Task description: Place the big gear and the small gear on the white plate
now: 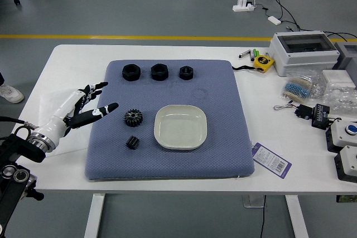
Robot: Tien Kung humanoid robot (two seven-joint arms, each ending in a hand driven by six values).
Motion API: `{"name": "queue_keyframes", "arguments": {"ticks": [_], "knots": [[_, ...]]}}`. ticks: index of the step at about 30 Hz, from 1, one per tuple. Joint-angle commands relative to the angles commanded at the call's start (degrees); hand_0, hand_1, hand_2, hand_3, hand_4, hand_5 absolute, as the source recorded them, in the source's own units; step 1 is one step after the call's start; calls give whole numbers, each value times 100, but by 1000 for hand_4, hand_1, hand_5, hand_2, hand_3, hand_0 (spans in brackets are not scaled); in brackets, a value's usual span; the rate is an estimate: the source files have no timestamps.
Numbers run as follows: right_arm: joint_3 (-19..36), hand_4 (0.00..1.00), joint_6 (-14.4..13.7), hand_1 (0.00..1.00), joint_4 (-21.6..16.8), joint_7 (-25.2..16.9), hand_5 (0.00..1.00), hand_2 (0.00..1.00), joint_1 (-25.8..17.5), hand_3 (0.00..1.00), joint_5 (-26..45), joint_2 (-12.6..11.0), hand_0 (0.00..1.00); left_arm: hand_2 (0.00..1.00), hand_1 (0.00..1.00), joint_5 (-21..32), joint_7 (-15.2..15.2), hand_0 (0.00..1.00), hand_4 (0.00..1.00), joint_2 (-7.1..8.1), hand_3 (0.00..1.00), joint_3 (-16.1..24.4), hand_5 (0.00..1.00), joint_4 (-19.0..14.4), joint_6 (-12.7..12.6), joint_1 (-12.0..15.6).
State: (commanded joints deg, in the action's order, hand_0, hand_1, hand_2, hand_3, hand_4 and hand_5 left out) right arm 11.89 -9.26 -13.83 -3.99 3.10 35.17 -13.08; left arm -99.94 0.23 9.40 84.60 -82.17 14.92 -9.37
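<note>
My left hand point(106, 98) reaches in from the left over the blue mat's left edge, its fingers spread and holding nothing. To its right lies the big black gear point(133, 117), flat on the mat, apart from the fingers. Below that gear is the small black gear point(133, 142). The white plate point(180, 127), a rounded square, rests on the mat to the right of both gears and has nothing in it. My right hand does not show.
Three black round parts point(159, 72) stand along the mat's far edge. Beyond its right side are a yellow tape measure point(263, 63), a tag card point(271, 160), a white box point(304, 51), plastic bags point(338, 100) and button boxes point(341, 136). The padded mat point(223, 154) covers the table's middle.
</note>
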Motion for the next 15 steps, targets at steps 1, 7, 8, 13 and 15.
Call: {"name": "queue_keyframes", "arguments": {"ticks": [1, 7, 8, 13, 15], "knots": [[-1, 902, -6, 668, 0, -3, 800, 758, 1, 645, 5, 0, 662, 860, 791, -74, -2, 797, 967, 17, 825, -13, 116, -15, 22, -2], [7, 899, -71, 664, 0, -15, 794, 755, 5, 630, 2, 0, 659, 856, 777, -1475, -161, 782, 840, 267, 813, -277, 2, -287, 437, 68], [14, 899, -81, 664, 1, -13, 794, 755, 5, 630, -6, 1, 659, 856, 777, -1664, -225, 782, 840, 326, 813, -369, 2, -357, 466, 103], [25, 895, -106, 662, 3, -9, 791, 750, 15, 627, -20, 0, 656, 849, 771, -2144, -450, 775, 806, 480, 806, -685, 2, -466, 460, 184], [32, 895, -115, 662, 2, -6, 791, 750, 18, 627, -30, 2, 656, 849, 771, -2254, -518, 775, 806, 532, 806, -793, 2, -481, 427, 189]]}}
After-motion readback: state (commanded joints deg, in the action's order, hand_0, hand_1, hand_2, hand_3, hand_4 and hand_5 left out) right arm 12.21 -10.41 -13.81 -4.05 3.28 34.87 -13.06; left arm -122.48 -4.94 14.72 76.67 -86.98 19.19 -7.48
